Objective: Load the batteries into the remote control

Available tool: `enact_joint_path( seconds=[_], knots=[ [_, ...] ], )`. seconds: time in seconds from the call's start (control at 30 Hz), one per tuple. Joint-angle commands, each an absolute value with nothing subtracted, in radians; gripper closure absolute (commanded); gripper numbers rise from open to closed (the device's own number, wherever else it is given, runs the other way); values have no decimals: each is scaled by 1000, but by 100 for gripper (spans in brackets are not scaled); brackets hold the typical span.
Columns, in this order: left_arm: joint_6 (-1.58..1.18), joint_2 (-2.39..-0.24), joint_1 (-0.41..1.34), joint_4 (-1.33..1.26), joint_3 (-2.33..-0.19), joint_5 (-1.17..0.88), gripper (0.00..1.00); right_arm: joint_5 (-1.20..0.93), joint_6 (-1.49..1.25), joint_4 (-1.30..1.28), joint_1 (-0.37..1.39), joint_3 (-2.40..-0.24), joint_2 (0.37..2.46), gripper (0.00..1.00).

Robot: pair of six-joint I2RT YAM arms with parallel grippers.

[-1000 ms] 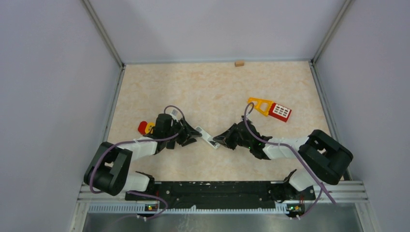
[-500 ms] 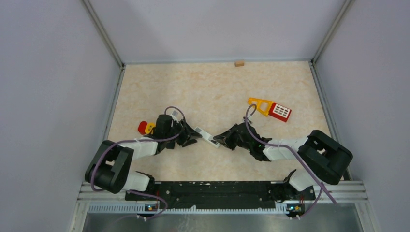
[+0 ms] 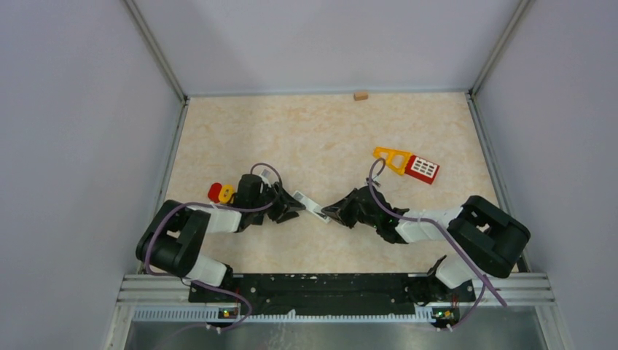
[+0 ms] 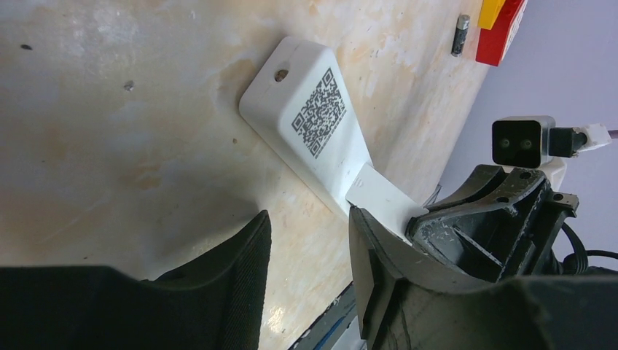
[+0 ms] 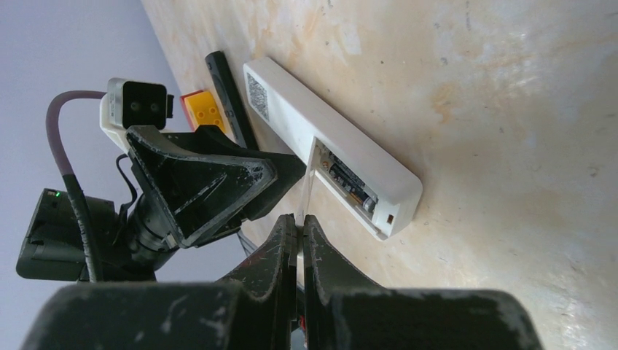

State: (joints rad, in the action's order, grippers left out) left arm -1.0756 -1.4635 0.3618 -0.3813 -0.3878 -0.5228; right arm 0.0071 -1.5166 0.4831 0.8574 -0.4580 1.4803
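Note:
The white remote control (image 3: 312,205) lies face down between both grippers, QR label (image 4: 318,111) up. Its battery bay is uncovered, and batteries (image 5: 348,184) sit inside it. One loose battery (image 4: 460,34) lies on the table by a red and yellow toy. My right gripper (image 5: 299,217) is shut on the thin white battery cover (image 4: 382,202), held on edge just beside the bay. My left gripper (image 4: 307,219) is open at the remote's other end, with only table showing between its fingers.
A red and yellow toy phone (image 3: 408,165) lies back right. Red and yellow blocks (image 3: 218,192) and a slim dark bar (image 5: 229,95) sit beside my left arm. A small wooden block (image 3: 360,95) rests at the far wall. Side walls enclose the table.
My left arm's elbow has swung inward and forward, and its jaws have narrowed slightly. The remote, the cover and my right gripper have hardly moved.

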Motion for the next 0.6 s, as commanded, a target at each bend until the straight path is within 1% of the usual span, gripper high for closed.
enact_joint_path(
  seconds=[0.0, 0.2, 0.3, 0.57],
  knots=[
    [-1092, -1492, 365, -473, -371, -549, 53, 26, -1496, 403, 872, -447, 1495, 100],
    [-1110, -1518, 366, -517, -368, -564, 53, 29, -1486, 370, 873, -462, 1506, 99],
    [-1111, -1522, 366, -520, -370, -564, 53, 25, -1485, 361, 873, -471, 1514, 92],
    [-1108, -1537, 368, -517, -376, -565, 51, 14, -1485, 337, 872, -489, 1513, 78]
  ],
)
